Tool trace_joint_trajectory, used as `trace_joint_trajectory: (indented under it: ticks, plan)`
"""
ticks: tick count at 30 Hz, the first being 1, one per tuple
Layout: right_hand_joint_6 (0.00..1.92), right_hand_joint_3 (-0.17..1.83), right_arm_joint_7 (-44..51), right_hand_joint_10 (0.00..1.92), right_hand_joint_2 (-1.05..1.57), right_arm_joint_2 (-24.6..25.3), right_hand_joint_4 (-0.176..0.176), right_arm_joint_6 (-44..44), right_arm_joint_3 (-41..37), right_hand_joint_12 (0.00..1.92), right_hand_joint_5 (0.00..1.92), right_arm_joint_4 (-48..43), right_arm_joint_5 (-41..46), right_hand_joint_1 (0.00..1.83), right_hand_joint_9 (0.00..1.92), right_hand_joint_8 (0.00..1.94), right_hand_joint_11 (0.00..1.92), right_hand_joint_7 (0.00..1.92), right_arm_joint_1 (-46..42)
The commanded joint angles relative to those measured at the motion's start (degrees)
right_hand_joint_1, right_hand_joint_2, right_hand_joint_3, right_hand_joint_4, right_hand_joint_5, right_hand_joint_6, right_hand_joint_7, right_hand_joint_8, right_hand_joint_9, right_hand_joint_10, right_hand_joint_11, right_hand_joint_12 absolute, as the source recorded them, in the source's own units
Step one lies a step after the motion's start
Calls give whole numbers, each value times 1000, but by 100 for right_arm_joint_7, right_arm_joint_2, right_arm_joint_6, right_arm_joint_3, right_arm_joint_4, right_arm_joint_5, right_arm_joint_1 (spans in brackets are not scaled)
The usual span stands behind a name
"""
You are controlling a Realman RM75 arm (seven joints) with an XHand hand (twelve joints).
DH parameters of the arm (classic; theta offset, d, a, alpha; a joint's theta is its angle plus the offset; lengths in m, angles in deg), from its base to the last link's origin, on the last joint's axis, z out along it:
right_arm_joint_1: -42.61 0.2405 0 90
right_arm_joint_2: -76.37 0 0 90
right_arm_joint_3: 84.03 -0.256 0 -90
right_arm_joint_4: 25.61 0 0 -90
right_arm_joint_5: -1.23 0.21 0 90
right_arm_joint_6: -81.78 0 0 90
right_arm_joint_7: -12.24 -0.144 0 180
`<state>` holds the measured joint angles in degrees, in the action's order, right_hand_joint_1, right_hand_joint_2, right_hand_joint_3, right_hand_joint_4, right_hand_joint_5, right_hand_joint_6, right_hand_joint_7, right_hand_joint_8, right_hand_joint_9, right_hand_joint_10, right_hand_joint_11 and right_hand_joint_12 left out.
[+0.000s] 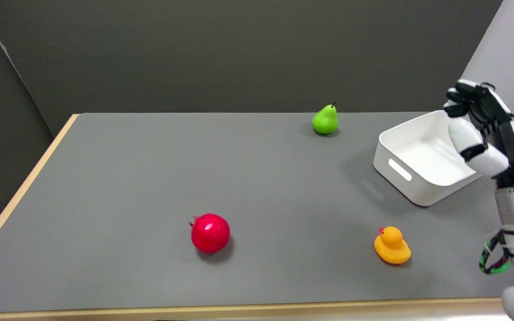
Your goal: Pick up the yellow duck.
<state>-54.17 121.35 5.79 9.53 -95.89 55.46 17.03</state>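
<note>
Task status: not started, by the look of it. The right hand (484, 129) is raised in the air with fingers apart and holds nothing. The yellow duck (391, 245) sits upright on the table (105, 178), below the hand and to its left in the picture, well apart from it. Remaining steps: lower the hand to the duck, close the fingers on it, lift.

Surface: flat grey tabletop with a pale wooden edge. A white bin (402, 167) lies just behind the hand. Room: dark grey walls behind the table

yellow duck (391, 246) on grey table (127, 178), right hand (484, 129) raised empty over white bin (417, 156)
</note>
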Motion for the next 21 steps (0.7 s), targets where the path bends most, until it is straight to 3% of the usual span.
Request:
trace_joint_trajectory:
  ticks: [1,11,21]
  plan:
    - [583,875,802,1109,692,615,-60,-1441,670,1494,321,962,-525,662,419,569,273,470,-531]
    - [570,872,810,1108,686,615,-62,-2166,1467,1481,314,1489,-469,646,414,562,260,462,-636]
    - [521,913,810,947,640,614,-57,-2310,1887,1381,262,1666,-494,534,318,529,178,377,-923]
